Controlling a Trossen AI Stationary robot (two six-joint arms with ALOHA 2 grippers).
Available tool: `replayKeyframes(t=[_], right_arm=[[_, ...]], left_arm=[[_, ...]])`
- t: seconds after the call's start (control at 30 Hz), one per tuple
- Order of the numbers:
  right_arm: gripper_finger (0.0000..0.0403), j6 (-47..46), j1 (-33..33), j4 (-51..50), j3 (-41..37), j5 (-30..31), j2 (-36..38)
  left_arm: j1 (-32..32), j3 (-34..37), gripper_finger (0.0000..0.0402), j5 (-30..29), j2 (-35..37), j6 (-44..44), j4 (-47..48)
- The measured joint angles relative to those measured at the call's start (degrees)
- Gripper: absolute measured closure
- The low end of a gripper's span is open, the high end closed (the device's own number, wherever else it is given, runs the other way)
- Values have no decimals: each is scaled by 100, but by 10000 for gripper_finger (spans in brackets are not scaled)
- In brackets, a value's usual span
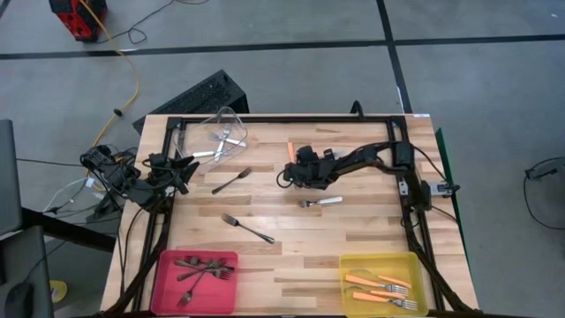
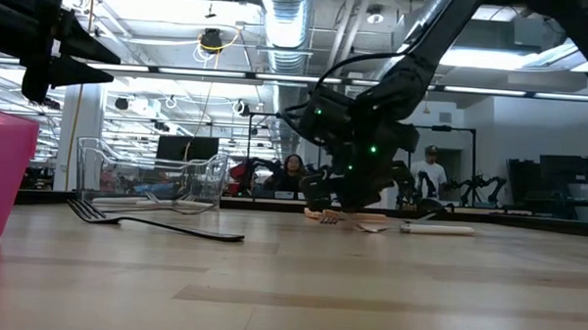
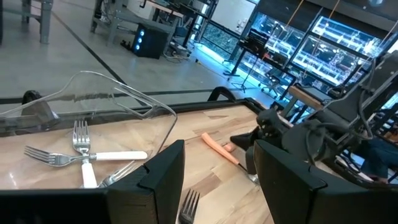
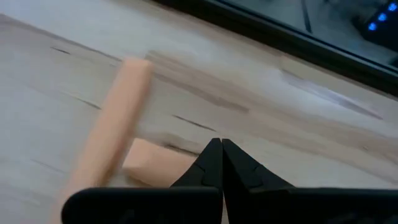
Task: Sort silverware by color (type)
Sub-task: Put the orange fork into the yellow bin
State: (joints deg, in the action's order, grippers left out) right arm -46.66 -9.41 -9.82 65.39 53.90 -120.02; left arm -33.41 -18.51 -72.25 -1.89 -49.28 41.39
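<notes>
The wooden table held scattered forks and corner bins; the right gripper was closed beside an orange fork, the left gripper open near the left edge.

wooden table holding forks and three bins.

Orange-handled fork, pink bin, yellow bin.

Orange-handled fork by right gripper: we see only handle in high view, head hidden under gripper. Right wrist view: handle blurred, cut off at edge; whether fingertips touch it, we cannot tell. Forks in pink bin too tangled for us to count.
</notes>
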Motion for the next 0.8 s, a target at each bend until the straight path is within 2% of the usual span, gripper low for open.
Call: replayKeyframes(t=[0.2,0.4,0.57,0.67,0.8], right_arm=[[384,266,247,483,14,-377,-84],[384,622,687,1209,6,-1035,-14],[376,701,1023,1175,-19,-1036,315],[360,1172,1200,1155,-7,-1009,740],[330,2324,1375,901,-5,-1054,1371]], left_arm=[[0,-1,223,2,2,-1,-1],[1,-1,223,5,2,-1,-2],[1,1,223,48,1,-2,0],[0,1,223,64,2,0,2],[0,1,223,102,2,0,6]])
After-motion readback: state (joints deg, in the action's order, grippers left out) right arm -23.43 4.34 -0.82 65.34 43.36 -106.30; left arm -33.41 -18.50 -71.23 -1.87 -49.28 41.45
